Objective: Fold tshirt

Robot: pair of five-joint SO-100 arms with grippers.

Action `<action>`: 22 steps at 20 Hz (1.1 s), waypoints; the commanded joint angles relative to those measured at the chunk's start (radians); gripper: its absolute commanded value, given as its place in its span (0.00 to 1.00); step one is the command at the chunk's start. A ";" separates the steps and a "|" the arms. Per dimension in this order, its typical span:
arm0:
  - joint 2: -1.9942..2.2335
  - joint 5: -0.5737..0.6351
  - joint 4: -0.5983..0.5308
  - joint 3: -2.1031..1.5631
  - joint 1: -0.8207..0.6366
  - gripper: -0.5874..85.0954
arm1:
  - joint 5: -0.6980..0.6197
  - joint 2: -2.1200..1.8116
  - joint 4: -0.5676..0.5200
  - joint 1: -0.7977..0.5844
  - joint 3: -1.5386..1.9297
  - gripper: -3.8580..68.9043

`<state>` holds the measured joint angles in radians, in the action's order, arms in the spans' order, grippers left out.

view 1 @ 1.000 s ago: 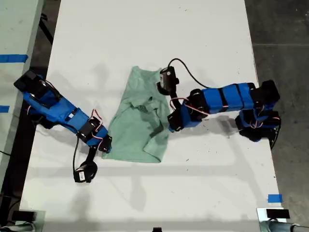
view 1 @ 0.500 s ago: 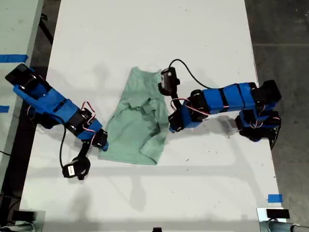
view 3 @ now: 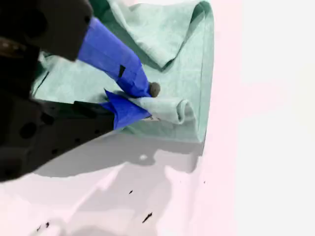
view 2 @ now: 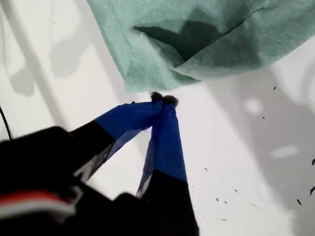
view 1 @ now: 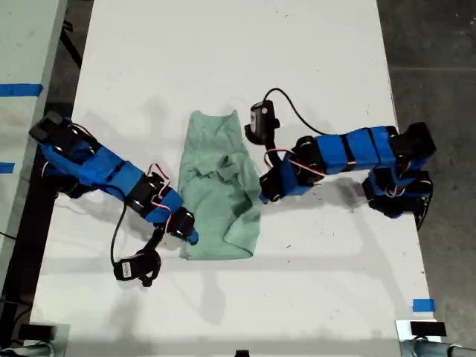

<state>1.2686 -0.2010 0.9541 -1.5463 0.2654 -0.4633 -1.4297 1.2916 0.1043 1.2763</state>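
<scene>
The white bench (view 1: 223, 44) carries the tshirt (view 1: 216, 186) (soft, limp); my second pincer (view 3: 142, 101) pinches a fold, my first pincer (view 2: 163, 100) closed, empty; grip hems.

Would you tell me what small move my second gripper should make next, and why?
Probably carry the pinched fold across the tshirt and lay it flat: my second gripper is shut on a bunched fold, while my first gripper, shut, holds nothing.
</scene>
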 commanded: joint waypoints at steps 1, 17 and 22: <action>-0.063 0.067 -0.021 0.153 -0.035 0.01 | 0.012 -0.095 -0.032 0.029 -0.002 0.03; 0.089 -0.077 0.453 0.403 -0.003 0.44 | 0.081 -0.094 -0.067 0.130 0.026 0.23; 0.100 -0.319 0.469 0.397 0.058 0.26 | 0.206 -0.014 -0.098 0.189 -0.012 0.31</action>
<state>1.2655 -0.4556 1.4205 -1.1674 0.3114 -0.2961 -1.4312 1.2195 0.2700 1.3085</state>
